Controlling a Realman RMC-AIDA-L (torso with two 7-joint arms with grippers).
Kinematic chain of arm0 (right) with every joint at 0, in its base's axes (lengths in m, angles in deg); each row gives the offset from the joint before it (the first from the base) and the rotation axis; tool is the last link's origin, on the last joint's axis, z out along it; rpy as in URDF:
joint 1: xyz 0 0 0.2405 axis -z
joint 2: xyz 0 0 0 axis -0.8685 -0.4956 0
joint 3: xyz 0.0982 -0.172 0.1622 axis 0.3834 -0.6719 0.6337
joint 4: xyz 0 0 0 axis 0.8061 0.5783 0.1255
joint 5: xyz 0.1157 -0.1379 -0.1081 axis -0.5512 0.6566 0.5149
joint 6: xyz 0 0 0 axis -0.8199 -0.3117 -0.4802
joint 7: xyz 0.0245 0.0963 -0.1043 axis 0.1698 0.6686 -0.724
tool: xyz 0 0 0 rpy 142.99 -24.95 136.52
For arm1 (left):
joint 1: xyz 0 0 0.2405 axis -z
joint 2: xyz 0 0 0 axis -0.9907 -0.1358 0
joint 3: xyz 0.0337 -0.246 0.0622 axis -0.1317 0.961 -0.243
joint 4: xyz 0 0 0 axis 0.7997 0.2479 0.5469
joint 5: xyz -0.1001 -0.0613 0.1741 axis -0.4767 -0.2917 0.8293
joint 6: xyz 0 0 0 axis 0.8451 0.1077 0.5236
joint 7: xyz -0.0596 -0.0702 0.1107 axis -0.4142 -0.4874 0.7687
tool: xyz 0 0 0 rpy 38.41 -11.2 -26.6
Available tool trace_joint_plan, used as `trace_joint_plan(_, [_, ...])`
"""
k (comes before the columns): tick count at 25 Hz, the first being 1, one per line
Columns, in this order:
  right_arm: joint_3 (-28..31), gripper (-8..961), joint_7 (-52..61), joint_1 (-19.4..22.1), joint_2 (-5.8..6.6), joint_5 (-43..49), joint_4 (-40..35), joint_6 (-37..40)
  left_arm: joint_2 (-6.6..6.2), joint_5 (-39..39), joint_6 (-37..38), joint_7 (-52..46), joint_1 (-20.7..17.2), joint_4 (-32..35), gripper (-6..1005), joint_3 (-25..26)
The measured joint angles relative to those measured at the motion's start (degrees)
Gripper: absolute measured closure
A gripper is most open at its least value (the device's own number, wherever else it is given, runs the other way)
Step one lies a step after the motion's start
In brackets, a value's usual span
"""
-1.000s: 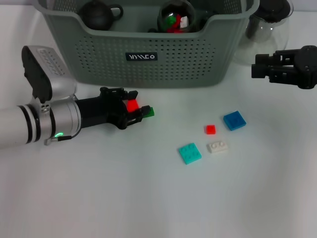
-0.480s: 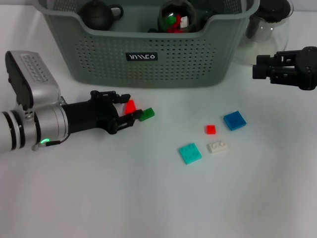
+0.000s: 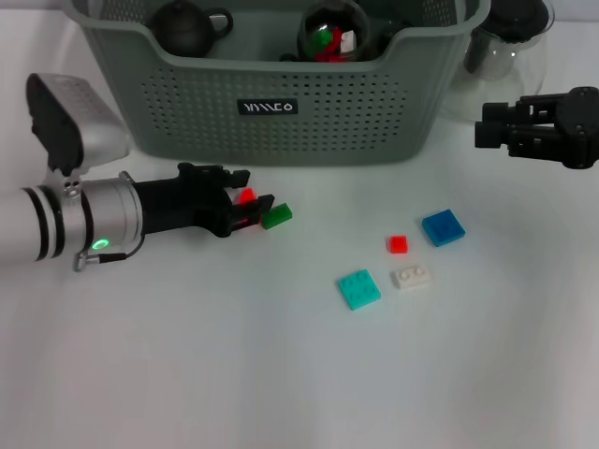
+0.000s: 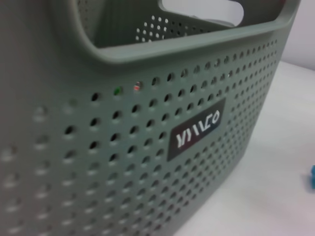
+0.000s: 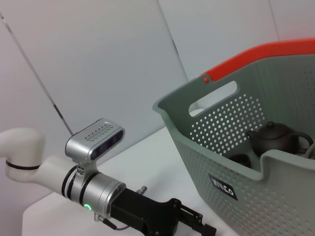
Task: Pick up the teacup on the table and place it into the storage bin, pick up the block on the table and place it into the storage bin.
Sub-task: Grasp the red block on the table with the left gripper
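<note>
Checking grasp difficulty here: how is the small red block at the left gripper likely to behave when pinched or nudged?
The red block looks rigid, so it probably won't deform. It is tiny beside the left gripper, so likely light and apt to skid on the smooth white table. Its flat shape suggests no rolling.

A smooth, matte white tabletop [image 3: 281, 374] fills the head view, evenly lit with only soft shadows. In the right wrist view, plain pale grey wall panels [image 5: 98, 59] rise behind the table, divided by thin seams; a thin dark diagonal line [image 5: 39, 73] crosses them, possibly a cable.
</note>
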Motion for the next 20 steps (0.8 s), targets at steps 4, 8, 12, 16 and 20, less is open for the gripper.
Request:
trace_joint_plan(4, [0.00,541,0.02,-0.04,0.00,0.05,0.00,0.00,-0.12,2.34,0.84,-2.07,0.43,0.93,414,-1.67])
trace_joint_plan(8, [0.00,540,0.04,0.09,0.03,0.05,0.00,0.00,0.04,2.89,2.17,-2.08,-0.52,2.02,409,-2.19])
trace_joint_plan(12, [0.00,540,0.03,0.18,0.07,0.04,0.00,0.00,0.23,2.91,5.62,-0.91,-3.25,5.12,403,-2.61])
trace_joint_plan(16, [0.00,540,-0.14,0.18,0.07,0.01,0.00,-0.31,0.51,2.23,8.92,1.35,-5.72,7.36,398,-2.59])
trace_joint_plan(20, [0.00,540,-0.16,0.14,0.04,0.00,0.00,-0.63,0.72,0.12,9.53,3.33,-7.07,7.87,393,-1.17])
